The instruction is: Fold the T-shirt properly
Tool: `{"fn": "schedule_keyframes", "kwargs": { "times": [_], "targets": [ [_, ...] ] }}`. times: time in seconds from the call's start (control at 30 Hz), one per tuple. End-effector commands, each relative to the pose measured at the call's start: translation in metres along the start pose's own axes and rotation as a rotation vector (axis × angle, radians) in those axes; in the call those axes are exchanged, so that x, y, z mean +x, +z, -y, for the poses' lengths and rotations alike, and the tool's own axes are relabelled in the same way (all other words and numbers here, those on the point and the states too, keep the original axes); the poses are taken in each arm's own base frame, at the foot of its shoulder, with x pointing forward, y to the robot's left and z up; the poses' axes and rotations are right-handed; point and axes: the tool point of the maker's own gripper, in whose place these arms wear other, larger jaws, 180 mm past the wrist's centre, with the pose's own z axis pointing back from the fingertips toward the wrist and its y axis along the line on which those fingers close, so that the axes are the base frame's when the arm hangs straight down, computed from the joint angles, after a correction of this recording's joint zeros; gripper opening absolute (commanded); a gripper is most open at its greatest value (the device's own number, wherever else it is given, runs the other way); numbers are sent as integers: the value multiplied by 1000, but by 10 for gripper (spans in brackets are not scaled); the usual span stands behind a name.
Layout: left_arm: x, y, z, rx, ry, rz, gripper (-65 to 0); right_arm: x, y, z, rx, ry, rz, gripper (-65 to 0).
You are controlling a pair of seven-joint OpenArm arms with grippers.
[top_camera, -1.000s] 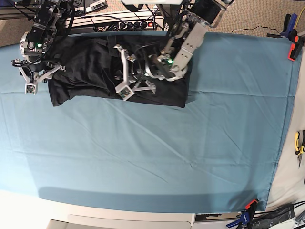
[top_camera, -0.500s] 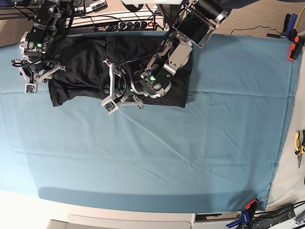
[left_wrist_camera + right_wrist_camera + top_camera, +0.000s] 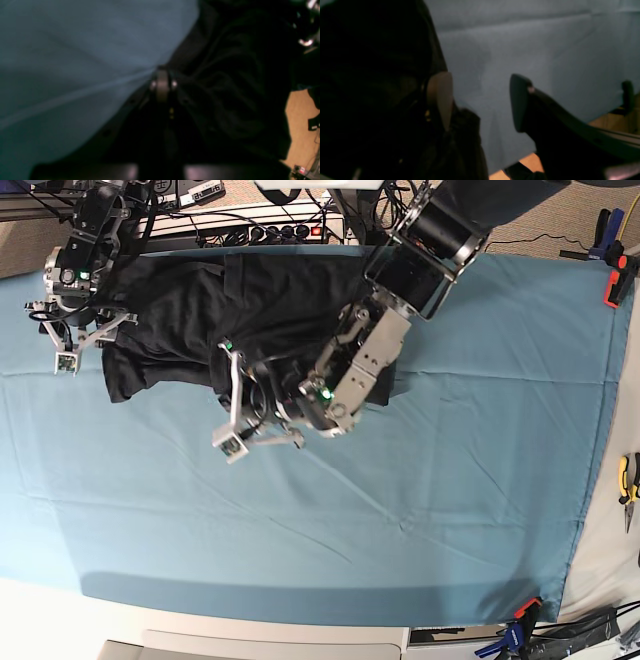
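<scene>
The black T-shirt (image 3: 180, 310) lies crumpled along the far edge of the teal table cover (image 3: 420, 510). My left gripper (image 3: 255, 422) has reached down over the T-shirt's near hem. In the left wrist view its jaws (image 3: 162, 83) are pressed together at the border of the black fabric (image 3: 237, 87), whose folds run into them. My right gripper (image 3: 88, 340) hovers at the T-shirt's left end. Its jaws (image 3: 480, 100) stand wide apart, one pad (image 3: 440, 97) beside the dark cloth (image 3: 370, 75), with an edge of it and teal cover between them.
A power strip with cables (image 3: 260, 228) runs behind the table's far edge. Clamps hold the cover at the right (image 3: 615, 280) and at the near right corner (image 3: 520, 620). Pliers (image 3: 628, 485) lie beyond the cover's right edge.
My left arm has swung down and to the left, from over the T-shirt's middle to its near hem. The right gripper's jaws have spread wider, and its arm has stayed in place.
</scene>
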Motion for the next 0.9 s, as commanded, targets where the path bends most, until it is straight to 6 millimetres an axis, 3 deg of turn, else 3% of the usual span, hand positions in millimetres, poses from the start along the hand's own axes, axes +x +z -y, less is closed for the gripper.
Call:
{"fn": "schedule_keyframes", "kwargs": {
  "times": [0.0,0.03,0.27,0.43,0.6,0.73,0.87],
  "targets": [
    [32,7,7,-31,-30,79,-650,13,0,12,-34,-12,44,-288],
    [34,9,5,-39,-37,82,-650,15,-2,15,-37,-32,45,-288],
    [27,14,-7,-27,-16,78,-463,55,9,44,125,-344,192,-288],
    [8,19,-25,14,-18,36,-408,58,29,58,253,-474,272,-285],
    [-4,24,-37,38,-18,10,-407,52,40,62,303,-512,304,-284],
    [-5,24,-38,39,-18,9,-407,45,29,67,298,-545,284,-284],
    [-4,24,-37,39,-19,11,-407,34,-4,75,337,-647,213,-284]
  ]
}}
